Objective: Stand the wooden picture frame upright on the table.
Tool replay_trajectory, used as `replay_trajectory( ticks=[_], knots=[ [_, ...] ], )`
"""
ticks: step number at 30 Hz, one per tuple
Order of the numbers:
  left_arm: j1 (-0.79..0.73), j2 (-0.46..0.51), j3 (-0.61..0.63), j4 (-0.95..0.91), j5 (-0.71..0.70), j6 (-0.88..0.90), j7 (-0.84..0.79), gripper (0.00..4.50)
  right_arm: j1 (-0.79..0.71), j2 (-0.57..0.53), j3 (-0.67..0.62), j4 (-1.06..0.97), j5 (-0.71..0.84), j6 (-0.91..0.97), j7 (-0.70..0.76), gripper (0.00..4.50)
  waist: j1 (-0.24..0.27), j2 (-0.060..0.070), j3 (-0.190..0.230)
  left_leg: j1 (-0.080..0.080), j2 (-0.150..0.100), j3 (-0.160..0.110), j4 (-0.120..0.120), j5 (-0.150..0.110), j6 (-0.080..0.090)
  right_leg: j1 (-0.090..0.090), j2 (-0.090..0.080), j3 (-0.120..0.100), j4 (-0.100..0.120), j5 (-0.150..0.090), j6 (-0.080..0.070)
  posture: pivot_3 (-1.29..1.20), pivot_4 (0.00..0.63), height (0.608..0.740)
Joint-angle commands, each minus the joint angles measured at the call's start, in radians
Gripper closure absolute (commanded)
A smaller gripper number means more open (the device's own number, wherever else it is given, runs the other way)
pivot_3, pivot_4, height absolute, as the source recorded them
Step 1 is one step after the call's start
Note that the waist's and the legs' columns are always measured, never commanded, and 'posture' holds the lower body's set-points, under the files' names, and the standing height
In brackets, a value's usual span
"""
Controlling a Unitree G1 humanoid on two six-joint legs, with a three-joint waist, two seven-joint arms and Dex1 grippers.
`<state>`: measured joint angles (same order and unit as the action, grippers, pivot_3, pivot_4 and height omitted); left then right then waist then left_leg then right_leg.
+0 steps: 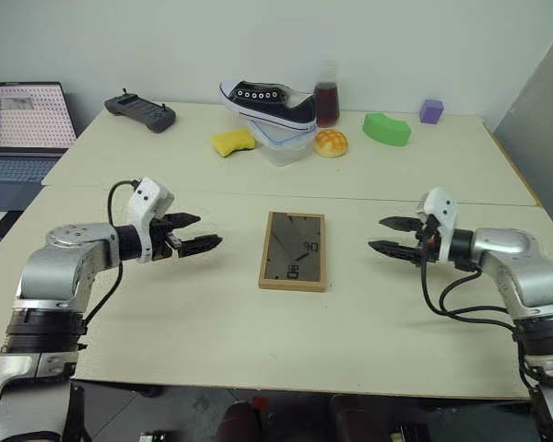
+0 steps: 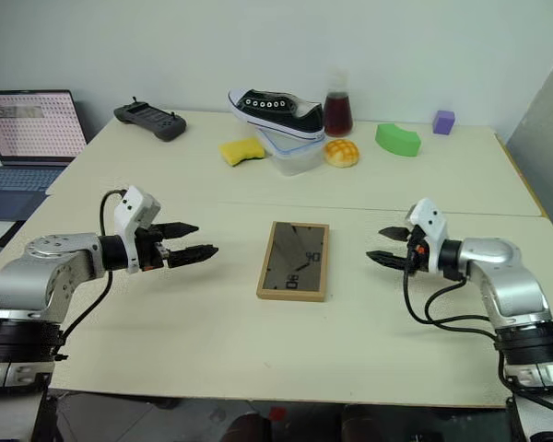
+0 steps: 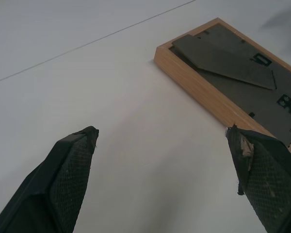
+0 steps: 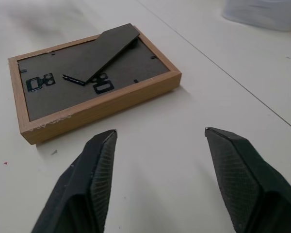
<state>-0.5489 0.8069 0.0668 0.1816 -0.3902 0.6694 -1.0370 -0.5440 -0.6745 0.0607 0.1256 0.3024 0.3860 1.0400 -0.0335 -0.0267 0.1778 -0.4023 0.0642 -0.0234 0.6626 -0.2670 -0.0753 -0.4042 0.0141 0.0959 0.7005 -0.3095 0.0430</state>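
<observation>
— Progress so far? None that shows. From left to right: the left gripper [image 1: 199, 233] hangs with its jaws spread wide and empty, the wooden picture frame [image 1: 293, 250] lies flat, back panel up, mid-table [image 1: 212, 322] just this side of the seam, and the right gripper [image 1: 393, 236] hangs parted and empty too. Neither touches the frame.

— What's left, then?

— All of it, I'd say: grasping, lifting, setting it on its stand.

— Do the wrist cameras add anything?

— Yes. They show the fold-out stand [image 4: 109, 51] lying against the back with small metal clips; the head views show the clutter far behind: shoe [image 1: 269, 99], sponge [image 1: 232, 142], bun [image 1: 331, 143].
</observation>
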Motion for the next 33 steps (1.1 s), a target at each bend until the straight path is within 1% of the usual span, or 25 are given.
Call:
replay_trajectory(
  ticks=[1, 5, 7, 10, 12, 15, 19, 20, 25, 30, 33],
  knots=[
    [-0.047, -0.012, -0.054, 0.062, 0.059, -0.105, -0.028, 0.61, -0.047, 0.023, 0.028, 0.039, -0.048, -0.056, -0.005, 2.41, 0.0, 0.0, 0.0, 0.0, 0.0, 0.0, 0.0, 0.0, 0.0, 0.0, 0.0, 0.0, 0.0, 0.0, 0.0, 0.0, 0.15, 0.74],
    [-0.126, -0.091, -0.115, 0.186, 0.151, -0.231, 0.027, 1.46, -0.065, 0.076, 0.053, 0.072, -0.086, -0.041, -0.062, 3.35, 0.002, 0.0, 0.0, 0.0, 0.0, 0.0, 0.0, 0.0, 0.0, 0.0, 0.0, 0.0, 0.0, 0.0, 0.0, 0.0, 0.15, 0.74],
    [-0.156, -0.145, -0.139, 0.219, 0.179, -0.276, 0.048, 1.88, -0.067, 0.11, 0.058, 0.09, -0.112, -0.041, -0.109, 3.8, 0.003, 0.0, 0.0, 0.0, 0.0, 0.0, 0.001, 0.0, 0.0, 0.0, 0.0, 0.0, 0.0, 0.0, 0.0, 0.0, 0.15, 0.74],
    [-0.176, -0.201, -0.167, 0.247, 0.213, -0.331, 0.062, 2.53, -0.073, 0.153, 0.066, 0.116, -0.141, -0.05, -0.163, 4.49, 0.002, 0.0, 0.0, -0.001, 0.0, 0.0, 0.001, 0.0, 0.0, 0.0, -0.001, 0.0, 0.0, 0.0, 0.0, 0.0, 0.15, 0.74],
    [-0.181, -0.229, -0.18, 0.261, 0.23, -0.358, 0.071, 2.87, -0.074, 0.176, 0.071, 0.128, -0.155, -0.056, -0.186, 4.5, 0.001, 0.0, 0.0, -0.001, 0.0, 0.0, 0.001, 0.0, 0.0, -0.001, -0.001, 0.0, 0.001, 0.0, 0.0, 0.0, 0.15, 0.74],
    [-0.175, -0.269, -0.205, 0.272, 0.258, -0.405, 0.082, 3.51, -0.072, 0.222, 0.087, 0.133, -0.178, -0.061, -0.226, 4.5, -0.003, 0.0, 0.0, 0.0, 0.0, 0.0, 0.0, 0.0, 0.0, -0.001, 0.0, 0.0, 0.002, 0.0, 0.0, 0.0, 0.15, 0.74],
    [-0.159, -0.288, -0.225, 0.255, 0.281, -0.419, 0.074, 4.38, -0.047, 0.269, 0.115, 0.084, -0.177, -0.039, -0.224, 4.5, -0.004, 0.0, 0.0, 0.0, 0.0, 0.0, 0.0, 0.0, 0.0, -0.001, 0.0, 0.0, 0.003, 0.0, 0.0, 0.0, 0.15, 0.74],
    [-0.153, -0.288, -0.229, 0.242, 0.284, -0.416, 0.07, 4.48, -0.04, 0.277, 0.122, 0.067, -0.176, -0.031, -0.223, 4.5, -0.004, 0.0, 0.0, 0.0, 0.0, 0.0, 0.0, 0.0, 0.0, -0.001, 0.0, 0.0, 0.002, 0.0, 0.0, 0.0, 0.15, 0.74],
    [-0.097, -0.276, -0.239, 0.131, 0.264, -0.366, 0.025, 4.48, -0.003, 0.302, 0.154, -0.029, -0.165, 0.015, -0.217, 4.5, -0.003, 0.0, 0.0, 0.0, 0.0, 0.0, 0.0, 0.0, 0.0, -0.001, 0.0, 0.0, 0.003, 0.0, 0.0, 0.0, 0.15, 0.74],
    [-0.015, -0.244, -0.245, -0.04, 0.227, -0.274, -0.019, 4.48, 0.033, 0.287, 0.165, -0.122, -0.147, 0.069, -0.191, 4.5, -0.002, 0.0, 0.0, 0.0, 0.0, 0.0, 0.0, 0.0, 0.0, -0.001, 0.0, 0.0, 0.003, 0.0, 0.0, 0.0, 0.15, 0.74],
    [0.02, -0.204, -0.239, -0.162, 0.191, -0.17, -0.059, 4.48, 0.065, 0.264, 0.166, -0.179, -0.14, 0.107, -0.18, 4.5, -0.001, 0.0, 0.0, 0.0, 0.0, -0.001, 0.0, 0.0, 0.0, -0.001, 0.0, 0.0, 0.003, 0.0, 0.0, 0.0, 0.15, 0.74]
  ],
)
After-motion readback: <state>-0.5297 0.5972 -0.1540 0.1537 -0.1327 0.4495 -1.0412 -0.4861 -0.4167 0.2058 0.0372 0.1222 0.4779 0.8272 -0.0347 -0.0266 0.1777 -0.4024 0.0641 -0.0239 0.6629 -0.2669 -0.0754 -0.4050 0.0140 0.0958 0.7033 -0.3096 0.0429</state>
